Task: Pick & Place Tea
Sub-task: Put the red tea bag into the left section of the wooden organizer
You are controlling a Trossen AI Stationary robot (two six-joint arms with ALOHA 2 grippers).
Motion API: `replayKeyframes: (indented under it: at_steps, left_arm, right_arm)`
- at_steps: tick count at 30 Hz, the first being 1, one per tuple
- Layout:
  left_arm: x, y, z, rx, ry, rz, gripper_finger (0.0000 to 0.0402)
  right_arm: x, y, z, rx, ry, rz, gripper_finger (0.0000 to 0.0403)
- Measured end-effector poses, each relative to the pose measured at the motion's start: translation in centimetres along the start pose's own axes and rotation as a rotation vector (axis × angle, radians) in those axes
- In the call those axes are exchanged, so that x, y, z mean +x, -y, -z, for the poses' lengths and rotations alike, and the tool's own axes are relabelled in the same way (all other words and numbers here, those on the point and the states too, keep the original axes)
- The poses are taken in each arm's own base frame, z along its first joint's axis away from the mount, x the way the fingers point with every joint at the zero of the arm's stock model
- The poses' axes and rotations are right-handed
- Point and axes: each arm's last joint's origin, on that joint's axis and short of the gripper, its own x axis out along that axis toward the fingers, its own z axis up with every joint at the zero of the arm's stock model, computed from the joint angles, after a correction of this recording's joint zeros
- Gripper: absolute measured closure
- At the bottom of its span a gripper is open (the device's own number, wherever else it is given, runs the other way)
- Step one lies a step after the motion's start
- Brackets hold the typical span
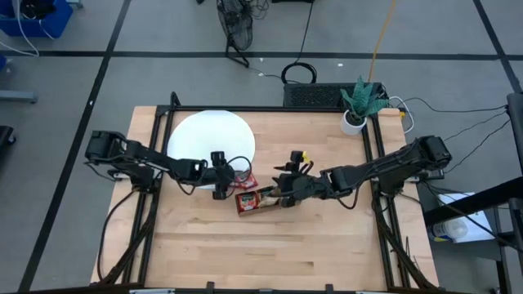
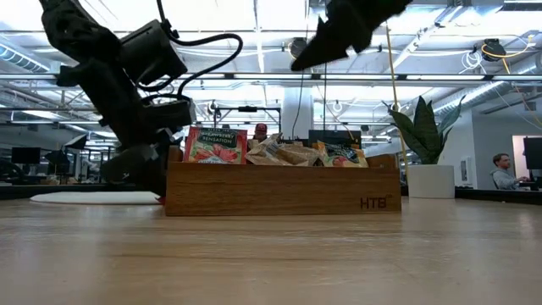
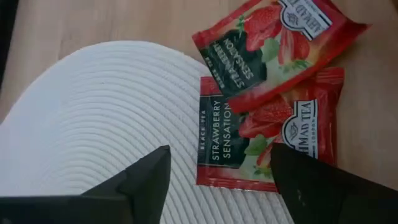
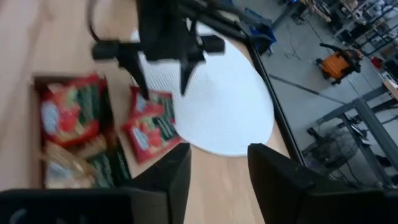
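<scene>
Hovering with its fingers spread and empty, the left gripper [image 1: 220, 181] hangs over the right edge of the white disc [image 1: 204, 135], just above two red tea sachets [image 3: 261, 118] that lie overlapping, half on the disc and half on the table — apparently about to pick one up. To their right sits the wooden tray [image 2: 279, 188], more sachets standing in it, and above it the right gripper [image 4: 217, 174] also stands parted and holds nothing — likely poised for another sachet.
</scene>
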Motion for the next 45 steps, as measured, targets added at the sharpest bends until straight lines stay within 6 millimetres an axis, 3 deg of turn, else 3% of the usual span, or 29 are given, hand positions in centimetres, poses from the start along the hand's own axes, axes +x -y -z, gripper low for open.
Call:
replayKeyframes:
  at_steps: [6,11,15,29,34,41,45]
  left_arm:
    - [-0.7,0.0,-0.1,-0.015,0.013,0.03,0.0128]
    - [-2.5,0.3,-0.1,-0.008,0.02,0.053,0.014]
    - [-3.2,0.8,-0.3,-0.067,0.049,0.191,0.0143]
    - [0.6,2.3,0.1,-0.103,-0.012,0.219,0.0158]
    - [0.8,2.4,0.5,-0.142,-0.055,0.221,0.0211]
    - [0.6,2.7,0.7,-0.148,-0.078,0.205,0.0378]
    - [-0.7,3.0,1.1,-0.09,-0.132,0.128,0.0383]
  right_arm:
    - [0.7,0.8,1.4,0.005,-0.027,0.028,0.0245]
    - [1.0,1.1,1.6,0.003,-0.039,0.037,0.0247]
    - [1.2,1.4,1.7,-0.002,-0.044,0.046,0.0245]
    - [1.5,1.8,1.8,-0.004,-0.05,0.055,0.0247]
    - [1.5,1.8,1.8,-0.002,-0.051,0.054,0.0247]
    - [1.5,1.8,1.8,-0.002,-0.051,0.053,0.0248]
    - [1.5,1.8,1.8,0.013,-0.051,0.054,0.0248]
